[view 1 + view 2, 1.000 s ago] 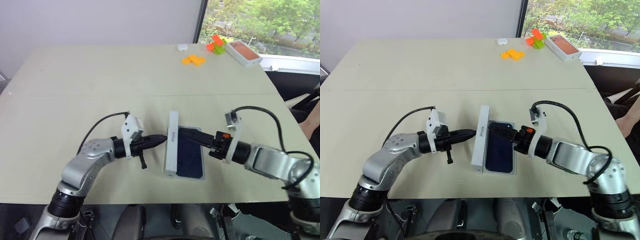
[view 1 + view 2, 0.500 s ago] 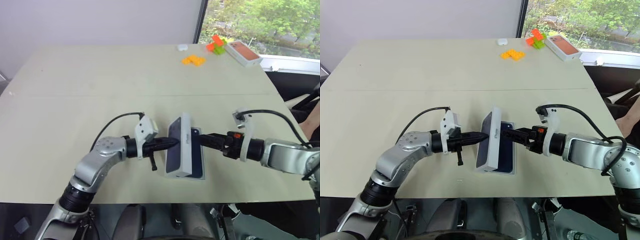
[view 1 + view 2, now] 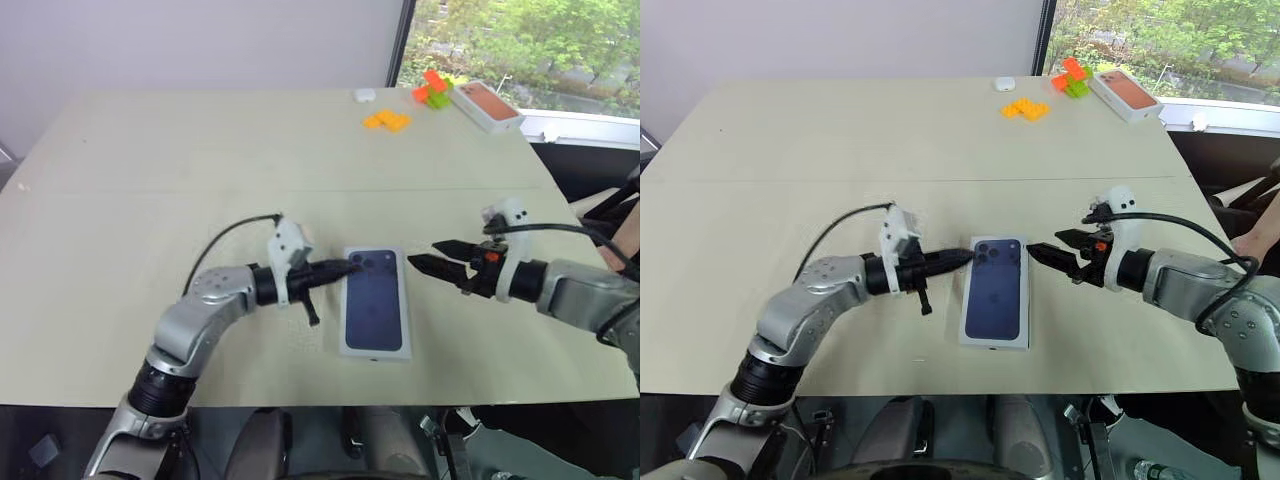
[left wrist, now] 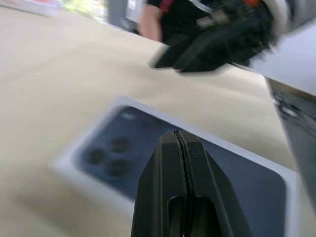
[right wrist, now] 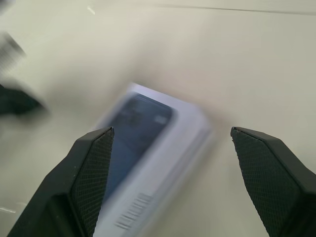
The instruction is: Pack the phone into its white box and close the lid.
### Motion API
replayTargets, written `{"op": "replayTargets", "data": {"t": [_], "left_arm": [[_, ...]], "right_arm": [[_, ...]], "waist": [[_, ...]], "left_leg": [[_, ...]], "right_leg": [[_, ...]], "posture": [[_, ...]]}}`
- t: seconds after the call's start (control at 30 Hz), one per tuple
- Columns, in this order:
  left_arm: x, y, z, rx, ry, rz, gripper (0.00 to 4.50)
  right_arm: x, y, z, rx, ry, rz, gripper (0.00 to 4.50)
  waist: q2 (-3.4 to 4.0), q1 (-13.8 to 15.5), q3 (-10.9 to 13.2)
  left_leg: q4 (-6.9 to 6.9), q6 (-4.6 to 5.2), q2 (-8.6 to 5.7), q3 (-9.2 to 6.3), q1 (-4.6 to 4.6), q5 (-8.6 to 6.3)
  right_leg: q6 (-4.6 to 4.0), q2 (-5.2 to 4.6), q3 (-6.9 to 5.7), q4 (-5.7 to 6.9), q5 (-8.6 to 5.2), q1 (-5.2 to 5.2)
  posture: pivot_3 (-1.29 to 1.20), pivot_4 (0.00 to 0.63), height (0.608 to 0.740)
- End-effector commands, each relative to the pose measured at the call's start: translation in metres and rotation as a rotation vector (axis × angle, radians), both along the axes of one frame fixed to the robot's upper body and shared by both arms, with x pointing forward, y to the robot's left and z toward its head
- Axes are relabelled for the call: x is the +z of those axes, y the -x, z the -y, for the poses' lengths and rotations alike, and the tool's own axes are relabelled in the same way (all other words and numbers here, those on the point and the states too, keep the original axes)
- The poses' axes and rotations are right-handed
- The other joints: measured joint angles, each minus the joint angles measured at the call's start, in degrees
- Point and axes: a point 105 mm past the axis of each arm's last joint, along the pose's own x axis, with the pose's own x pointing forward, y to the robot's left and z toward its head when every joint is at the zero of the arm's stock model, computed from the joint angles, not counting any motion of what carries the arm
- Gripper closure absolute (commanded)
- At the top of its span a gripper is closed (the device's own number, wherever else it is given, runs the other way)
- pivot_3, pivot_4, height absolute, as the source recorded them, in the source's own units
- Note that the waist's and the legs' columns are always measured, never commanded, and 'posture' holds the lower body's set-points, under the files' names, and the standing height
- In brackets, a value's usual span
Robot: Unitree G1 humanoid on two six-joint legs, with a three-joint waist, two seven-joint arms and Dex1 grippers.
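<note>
The white box (image 3: pixel 375 350) lies flat at the table's near middle. The lid (image 3: pixel 374 300) sits level over it, its top printed dark navy with a camera cluster. The phone is hidden beneath. My left gripper (image 3: pixel 355 265) is shut and empty, with its tip at the lid's far left corner; the left wrist view has this gripper (image 4: pixel 177 134) just above the printed cameras. My right gripper (image 3: pixel 424 254) hangs open and empty just right of the box's far right corner, clear of it. In the right wrist view, the lid (image 5: pixel 143 123) lies between its fingertips (image 5: pixel 98 140).
An orange-red-topped box (image 3: pixel 487 105), red and green bricks (image 3: pixel 432 88), orange bricks (image 3: pixel 386 120) and a small white object (image 3: pixel 364 95) lie at the far right of the table (image 3: pixel 150 170). A person (image 4: pixel 170 15) in black is beyond the right edge.
The lid, first on its edge and then tilted, has dropped flat over the tray. My right gripper rolled and drew back to the right. My left gripper stayed by the lid.
</note>
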Motion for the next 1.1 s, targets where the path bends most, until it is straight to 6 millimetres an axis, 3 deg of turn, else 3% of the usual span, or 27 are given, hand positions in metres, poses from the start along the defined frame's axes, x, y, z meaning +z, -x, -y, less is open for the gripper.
{"op": "replayTargets", "data": {"t": [0.03, 0.07, 0.13, 0.33, 0.53, 0.77, 1.1], "left_arm": [[0.009, -0.014, -0.034, 0.153, -0.090, 0.071, 4.50], [0.006, -0.017, -0.041, 0.180, -0.121, 0.067, 4.50], [0.000, -0.017, -0.049, 0.204, -0.160, 0.042, 4.50], [-0.017, -0.004, -0.050, 0.160, -0.224, -0.006, 4.50], [-0.023, 0.000, -0.039, 0.123, -0.231, -0.014, 4.50], [-0.027, 0.003, -0.021, 0.066, -0.235, -0.023, 4.50], [-0.031, 0.007, -0.010, 0.023, -0.237, -0.040, 4.50]], "right_arm": [[0.002, 0.005, 0.004, 0.081, 0.222, 0.112, 0.53], [0.000, 0.007, 0.005, 0.102, 0.260, 0.120, 0.53], [-0.001, 0.007, 0.009, 0.114, 0.288, 0.126, 1.36], [-0.004, 0.014, 0.009, 0.230, 0.422, 0.146, 4.47], [0.002, 0.016, -0.005, 0.287, 0.406, 0.194, 4.47], [-0.021, 0.032, -0.032, 0.375, 0.380, 0.151, 4.47], [-0.047, 0.038, -0.025, 0.368, 0.446, 0.073, 4.47]], "waist": [[0.01, -0.1, 0.0], [0.01, -0.1, 0.0], [0.01, -0.1, 0.0], [0.01, 0.1, 0.0], [0.00, 0.2, 0.0], [0.00, 0.1, 0.0], [-0.03, 0.1, 0.0]], "left_leg": [[-0.02, 0.00, 0.00, 0.00, 0.02, 0.00], [-0.02, 0.00, 0.03, -0.01, 0.03, 0.00], [-0.02, 0.00, 0.03, 0.00, 0.02, 0.00], [-0.01, 0.00, -0.06, 0.04, 0.01, 0.00], [0.00, -0.01, -0.07, 0.02, 0.01, 0.00], [0.00, -0.01, -0.06, 0.00, 0.03, 0.00], [0.03, -0.02, -0.12, -0.02, 0.22, 0.01]], "right_leg": [[0.00, 0.01, 0.00, 0.00, 0.00, -0.01], [0.01, 0.05, -0.01, -0.01, -0.01, 0.00], [0.01, 0.05, -0.01, 0.00, -0.01, -0.01], [0.01, -0.08, 0.01, -0.01, -0.01, -0.01], [0.00, -0.10, 0.01, 0.00, 0.00, 0.00], [0.00, -0.09, 0.00, 0.03, 0.00, 0.01], [0.00, -0.14, -0.01, 0.02, -0.01, 0.27]], "posture": [[0.00, 0.150, 0.740], [0.00, 0.150, 0.740], [0.00, 0.150, 0.740], [0.00, 0.150, 0.740], [0.00, 0.150, 0.740], [0.00, 0.150, 0.740], [0.00, 0.150, 0.740]]}}
